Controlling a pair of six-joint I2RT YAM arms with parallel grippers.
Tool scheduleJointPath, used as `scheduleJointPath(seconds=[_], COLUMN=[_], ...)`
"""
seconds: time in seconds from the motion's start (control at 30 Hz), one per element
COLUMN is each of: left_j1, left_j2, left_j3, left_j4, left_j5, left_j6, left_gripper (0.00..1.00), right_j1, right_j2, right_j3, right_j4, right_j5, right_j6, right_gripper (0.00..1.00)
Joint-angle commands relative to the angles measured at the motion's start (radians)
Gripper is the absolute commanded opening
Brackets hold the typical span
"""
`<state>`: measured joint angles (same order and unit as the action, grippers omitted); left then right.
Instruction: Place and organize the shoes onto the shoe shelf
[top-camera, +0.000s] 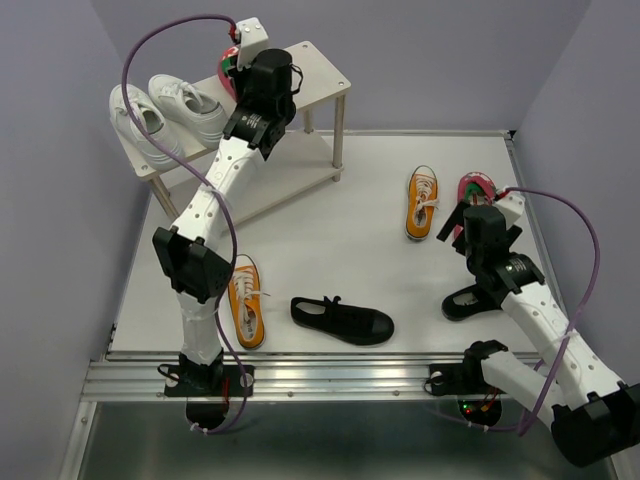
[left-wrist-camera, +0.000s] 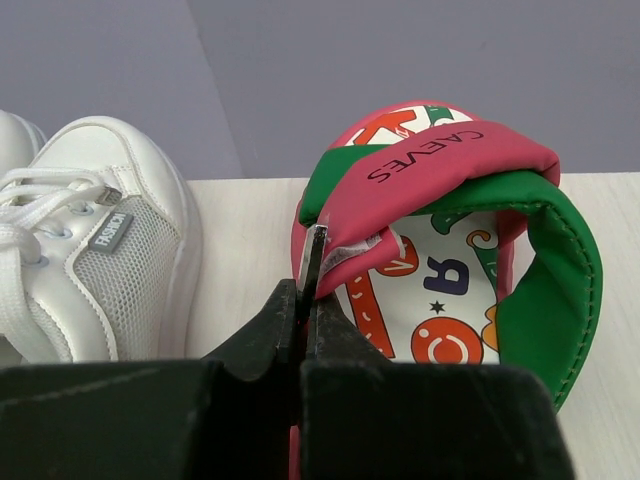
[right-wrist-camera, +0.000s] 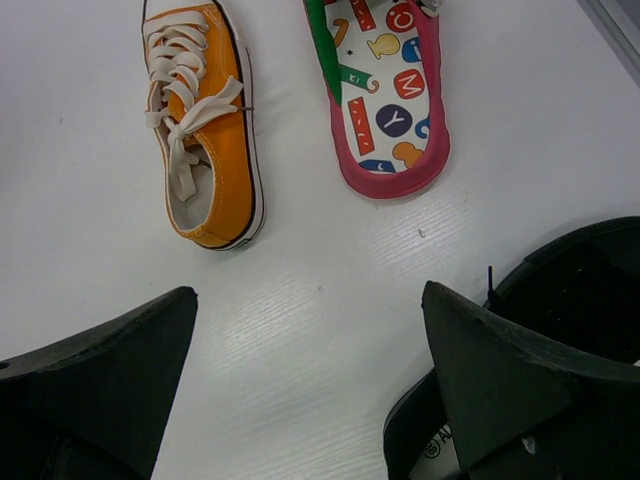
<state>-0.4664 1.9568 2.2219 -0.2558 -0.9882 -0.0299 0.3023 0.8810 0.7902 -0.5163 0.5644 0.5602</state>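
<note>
At eleven o'clock of the table (top-camera: 340, 250) the shelf (top-camera: 325, 70) is seen, the white sneakers (top-camera: 165, 112) laid side by side on its top board; at their three o'clock a flip-flop (left-wrist-camera: 430, 170) is held over that board, its strap clamped between the jaws of the left gripper (left-wrist-camera: 308, 285); whether its sole rests on the board cannot be told. Five shoes are left on the table: an orange sneaker (top-camera: 245, 300) at seven o'clock, a black shoe (top-camera: 342, 320) at six, a second orange sneaker (top-camera: 422, 202) and the other flip-flop (right-wrist-camera: 390, 90) at three, the other black shoe (top-camera: 468, 300) at five; over the flip-flop at three the right gripper (right-wrist-camera: 310, 300) is hung, jaws wide apart and empty; about a third of the task is judged done.
</note>
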Motion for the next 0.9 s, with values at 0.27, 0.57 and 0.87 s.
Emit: scheduleJointPath(seconds=[0.27,0.57,0.87], left_j1=[0.022,-0.04,-0.127], left_j2=[-0.004,-0.047,-0.145], left_j3=[0.058,0.096,0.044], left_j4=[0.055,0.061,0.081], left_j5=[0.054,0.091,0.05], left_j6=[-0.031,0.062,0.114], left_gripper=[0.38,0.66,0.78], right_j1=[0.0,0.0,0.0], right_j2=[0.03,0.045,0.159], right_j3=[0.026,0.056,0.148], right_j4=[0.033,0.021,0.001], right_j5=[-0.012,0.008,-0.012], right_j6=[-0.019,-0.013,-0.035], right_gripper=[1.0,1.0,1.0])
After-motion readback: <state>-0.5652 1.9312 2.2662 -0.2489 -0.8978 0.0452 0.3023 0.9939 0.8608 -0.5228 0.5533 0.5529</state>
